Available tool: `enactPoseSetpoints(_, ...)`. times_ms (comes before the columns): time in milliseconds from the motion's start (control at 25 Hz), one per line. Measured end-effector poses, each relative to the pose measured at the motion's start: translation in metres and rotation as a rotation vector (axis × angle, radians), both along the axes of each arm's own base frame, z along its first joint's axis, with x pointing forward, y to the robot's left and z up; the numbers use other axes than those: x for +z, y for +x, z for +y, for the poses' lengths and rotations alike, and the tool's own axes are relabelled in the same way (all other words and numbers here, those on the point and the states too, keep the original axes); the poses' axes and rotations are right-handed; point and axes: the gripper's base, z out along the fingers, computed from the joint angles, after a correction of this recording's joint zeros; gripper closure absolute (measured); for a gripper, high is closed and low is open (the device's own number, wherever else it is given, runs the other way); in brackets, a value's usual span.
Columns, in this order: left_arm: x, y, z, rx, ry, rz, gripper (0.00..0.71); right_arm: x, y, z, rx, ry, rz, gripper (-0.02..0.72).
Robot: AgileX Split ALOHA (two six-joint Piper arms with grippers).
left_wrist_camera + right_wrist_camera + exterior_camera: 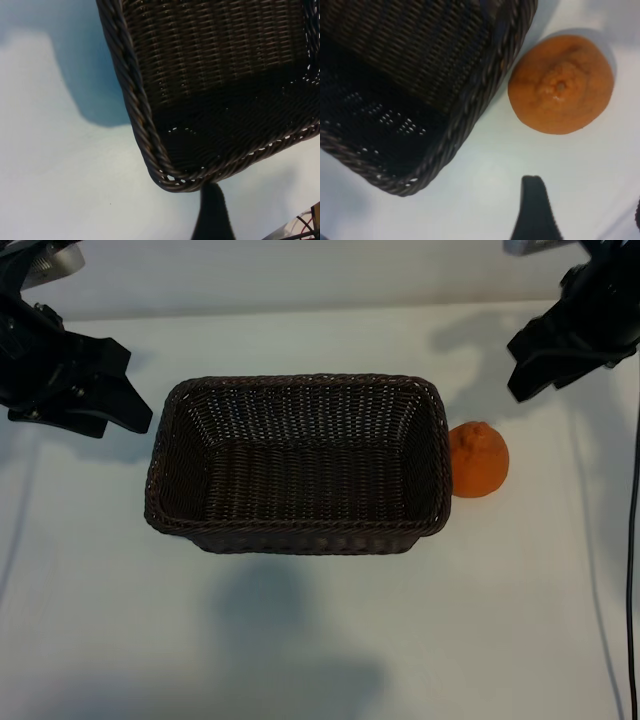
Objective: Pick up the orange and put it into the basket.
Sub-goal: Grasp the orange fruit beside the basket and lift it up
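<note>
Currently the orange is seen resting on the white surface, touching the basket at its right wall. The right pincer is held open and empty above it, angled down, presumably for a grasp. The left pincer is parked open, empty, beside the basket's left end.

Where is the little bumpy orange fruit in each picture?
Exterior view: the small round bumpy orange sits right of centre, against the dark brown woven wicker basket.
Left wrist view: not in it.
Right wrist view: upper right.
Shared landmark: the basket's braided rim.
</note>
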Motion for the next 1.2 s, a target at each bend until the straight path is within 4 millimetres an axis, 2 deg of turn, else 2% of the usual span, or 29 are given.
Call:
enactPoseSetpoints(160,0.0,0.0,0.0,0.0,0.0,0.0,0.166,-0.018,0.008,0.001,0.028,-0.003,0.031,0.236)
enactPoseSetpoints(560,0.0,0.0,0.0,0.0,0.0,0.0,0.166,-0.021,0.015,0.008,0.179,0.049,-0.083,0.236)
enactPoseSetpoints(880,0.0,0.0,0.0,0.0,0.0,0.0,0.166,-0.048,0.006,0.007,0.219,0.035,-0.074,0.236)
enactPoseSetpoints(1200,0.0,0.0,0.0,0.0,0.0,0.0,0.166,-0.054,0.012,0.004,0.209,-0.003,-0.172,0.236)
